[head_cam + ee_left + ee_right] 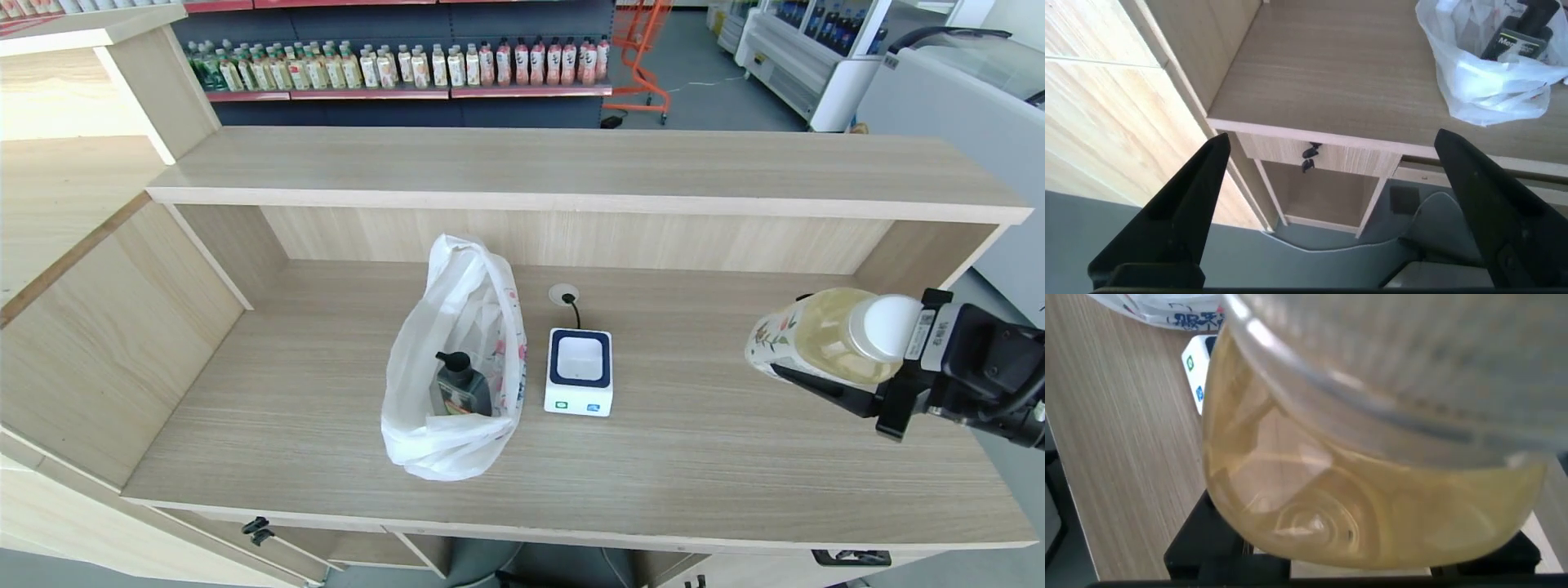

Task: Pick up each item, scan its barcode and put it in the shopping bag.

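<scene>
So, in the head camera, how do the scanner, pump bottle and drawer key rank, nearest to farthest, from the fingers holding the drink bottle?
From the right fingers holding the drink bottle:
1. Scanner, mid-counter, beside the shopping bag.
2. Pump bottle, inside that bag.
3. Drawer key, under the counter's front left edge.

head: high, down over counter | left wrist: off counter edge, shares bag | right wrist: against bottle
</scene>
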Controlling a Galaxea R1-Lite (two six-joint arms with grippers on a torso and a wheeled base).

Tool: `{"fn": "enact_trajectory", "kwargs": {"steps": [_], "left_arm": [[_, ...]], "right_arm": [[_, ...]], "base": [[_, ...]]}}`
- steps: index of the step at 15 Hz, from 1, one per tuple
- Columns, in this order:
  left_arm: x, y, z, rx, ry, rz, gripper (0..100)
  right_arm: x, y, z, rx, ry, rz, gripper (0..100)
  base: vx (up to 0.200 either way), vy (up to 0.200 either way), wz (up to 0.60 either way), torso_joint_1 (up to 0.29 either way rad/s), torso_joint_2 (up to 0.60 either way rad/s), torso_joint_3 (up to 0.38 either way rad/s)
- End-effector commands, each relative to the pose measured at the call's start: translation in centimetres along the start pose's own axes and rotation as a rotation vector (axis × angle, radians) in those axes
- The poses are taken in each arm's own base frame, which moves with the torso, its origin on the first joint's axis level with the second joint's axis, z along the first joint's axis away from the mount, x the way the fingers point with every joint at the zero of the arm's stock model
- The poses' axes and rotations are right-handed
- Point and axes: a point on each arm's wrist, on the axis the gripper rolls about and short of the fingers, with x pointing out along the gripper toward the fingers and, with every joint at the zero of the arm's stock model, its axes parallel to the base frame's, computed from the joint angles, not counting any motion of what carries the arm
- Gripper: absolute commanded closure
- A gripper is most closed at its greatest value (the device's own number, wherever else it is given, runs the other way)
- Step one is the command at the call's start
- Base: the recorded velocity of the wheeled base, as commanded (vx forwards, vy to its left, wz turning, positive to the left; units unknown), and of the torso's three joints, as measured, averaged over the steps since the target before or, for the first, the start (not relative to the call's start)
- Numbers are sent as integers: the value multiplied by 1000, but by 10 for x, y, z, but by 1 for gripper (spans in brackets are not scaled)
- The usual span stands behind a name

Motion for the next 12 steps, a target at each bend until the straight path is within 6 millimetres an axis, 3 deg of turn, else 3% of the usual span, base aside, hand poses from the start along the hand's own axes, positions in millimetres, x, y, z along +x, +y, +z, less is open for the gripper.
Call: {"fn": "enact_trajectory", "kwargs": {"steps": [1, 3, 6, 12], "left_arm": [[0, 0, 0, 0, 0, 1, 0], [0, 0, 0, 2, 0, 1, 0], [0, 0, 0, 3, 0, 1, 0], [0, 0, 0, 5, 0, 1, 0]], "right_arm": [[-1, 0, 1, -1, -2, -2, 100], [-2, 4, 0, 9, 3, 8, 100], [-3, 18, -8, 52, 26, 52, 100], [12, 26, -24, 101, 42, 124, 100]], "base": [[0, 200, 0, 7, -2, 2], [0, 200, 0, 5, 5, 5], [0, 0, 0, 0, 0, 0], [200, 0, 0, 0, 2, 4]]}}
